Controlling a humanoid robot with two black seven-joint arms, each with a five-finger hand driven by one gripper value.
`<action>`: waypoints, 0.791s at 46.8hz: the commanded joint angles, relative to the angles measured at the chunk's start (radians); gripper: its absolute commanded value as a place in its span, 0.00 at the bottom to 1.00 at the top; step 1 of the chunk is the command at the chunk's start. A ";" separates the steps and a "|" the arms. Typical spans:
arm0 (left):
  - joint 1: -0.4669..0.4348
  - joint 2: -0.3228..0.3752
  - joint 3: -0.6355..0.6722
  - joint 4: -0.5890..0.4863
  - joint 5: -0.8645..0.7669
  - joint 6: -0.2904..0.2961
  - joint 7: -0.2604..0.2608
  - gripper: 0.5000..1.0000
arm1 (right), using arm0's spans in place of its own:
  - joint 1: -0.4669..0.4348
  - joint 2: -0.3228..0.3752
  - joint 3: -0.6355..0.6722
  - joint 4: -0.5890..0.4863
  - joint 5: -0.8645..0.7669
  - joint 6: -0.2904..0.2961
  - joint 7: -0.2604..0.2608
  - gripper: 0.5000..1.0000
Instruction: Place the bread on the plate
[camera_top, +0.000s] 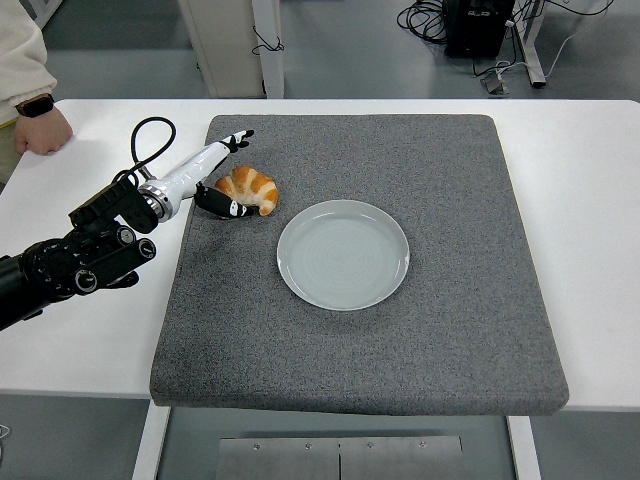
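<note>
A golden croissant (251, 188) lies on the grey mat (420, 330), up and to the left of the round pale-grey plate (343, 254), which holds nothing. My left hand (228, 172) reaches in from the left and sits against the croissant's left side. Its fingers are spread: one white finger (232, 141) points up past the bread, and dark fingers (222, 207) lie along the bread's lower edge. The hand brackets the croissant without closing on it. The croissant rests on the mat. My right arm does not show.
The mat covers most of the white table (600, 200). A person's hand with a wristwatch (38, 122) rests on the table's far left corner. A black cable loop (150, 135) arches above my left wrist.
</note>
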 joint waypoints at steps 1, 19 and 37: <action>0.000 -0.017 0.002 0.017 -0.009 0.009 0.001 0.68 | 0.001 0.000 0.000 0.000 0.000 0.000 0.000 1.00; -0.006 -0.022 0.002 0.017 -0.022 -0.006 -0.032 0.00 | 0.000 0.000 0.000 0.000 0.000 0.000 0.000 1.00; -0.115 0.072 -0.015 -0.021 -0.064 -0.109 -0.066 0.00 | 0.000 0.000 0.000 0.000 0.000 0.000 0.000 1.00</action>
